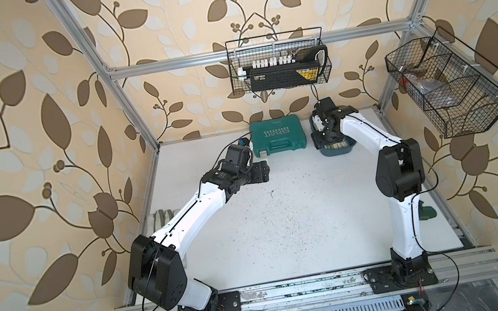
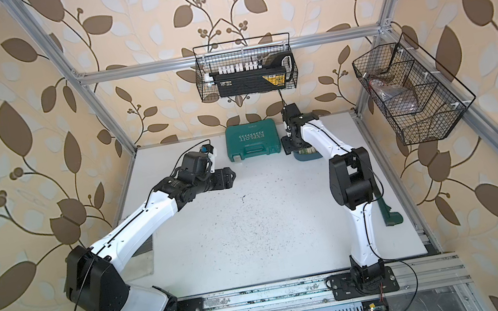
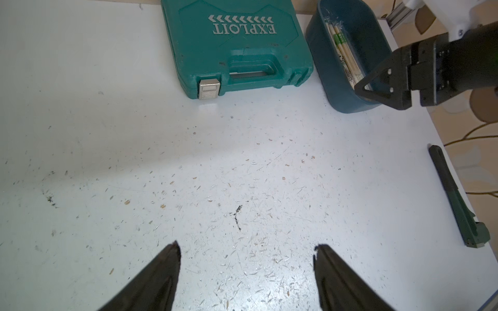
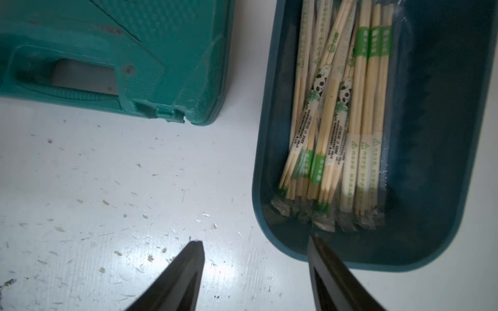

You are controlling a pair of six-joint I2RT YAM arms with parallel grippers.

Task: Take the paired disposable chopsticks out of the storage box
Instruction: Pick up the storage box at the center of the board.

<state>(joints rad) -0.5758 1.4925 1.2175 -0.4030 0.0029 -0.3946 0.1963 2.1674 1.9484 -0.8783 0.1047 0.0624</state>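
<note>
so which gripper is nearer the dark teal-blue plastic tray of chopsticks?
Right. The right gripper is at the dark teal-blue plastic tray's end, fingers either side of its rim. The left gripper hangs over the white tabletop, well clear of it.

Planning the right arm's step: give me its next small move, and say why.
Probably shift the right hand sideways over the box so both fingers straddle the chopsticks. Its jaws stand apart and empty, one finger over the box's end, one over the table, and the chopsticks lie inside.
</note>
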